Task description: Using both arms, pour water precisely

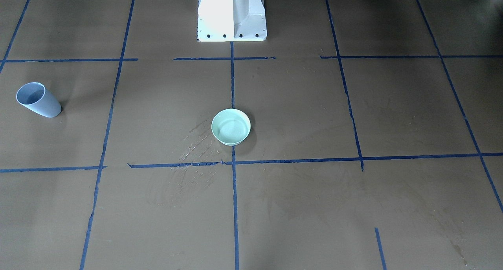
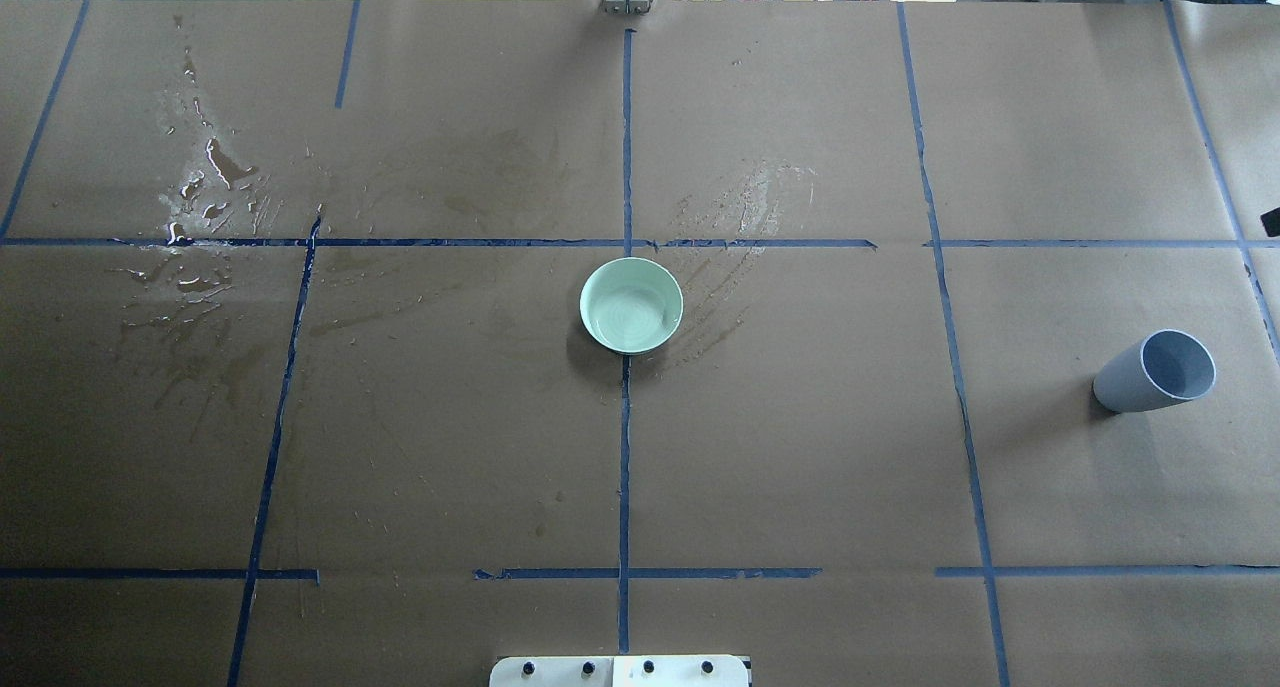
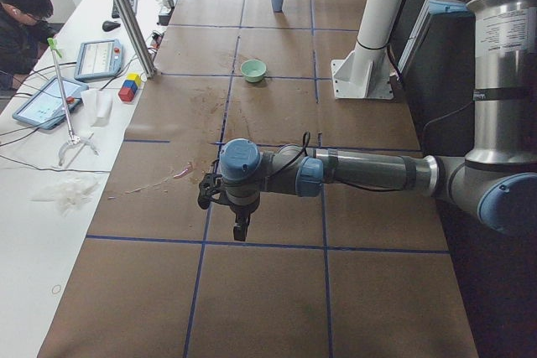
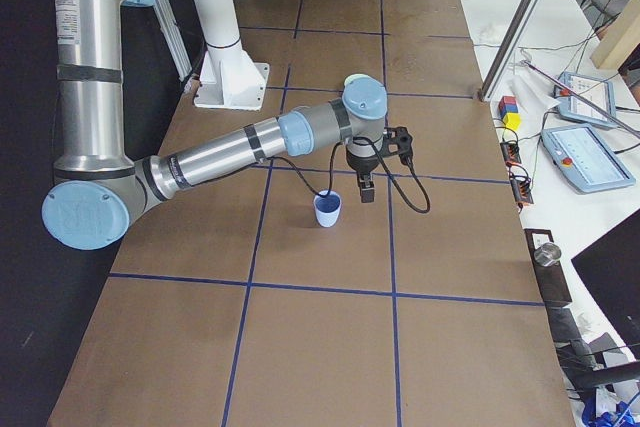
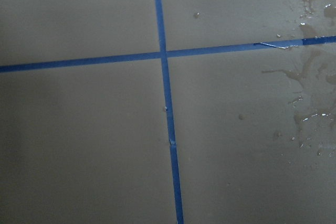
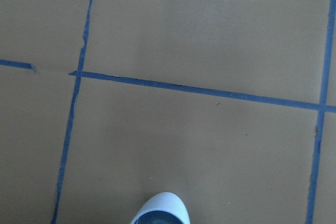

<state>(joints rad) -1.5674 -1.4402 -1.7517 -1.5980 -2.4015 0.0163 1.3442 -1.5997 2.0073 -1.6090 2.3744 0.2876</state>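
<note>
Overhead exterior shows water (image 2: 205,182) puddled on the brown paper cover (image 2: 450,447) left of the pale green round bowl (image 2: 631,305), exterior left has the black left gripper (image 3: 240,230) hanging near that spill, exterior right the right gripper (image 4: 366,191) just beside a blue-grey plastic cup (image 4: 328,210), can't tell either claw's state.

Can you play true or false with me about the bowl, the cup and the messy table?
1. The bowl is pale green. True.
2. The cup sits inside the bowl. False: it stands far from the bowl, on the robot's right side of the table.
3. There is spilled water on the table. True.
4. The cup is bright red. False: it is blue-grey.
5. Blue tape lines cross the table. True.
</note>
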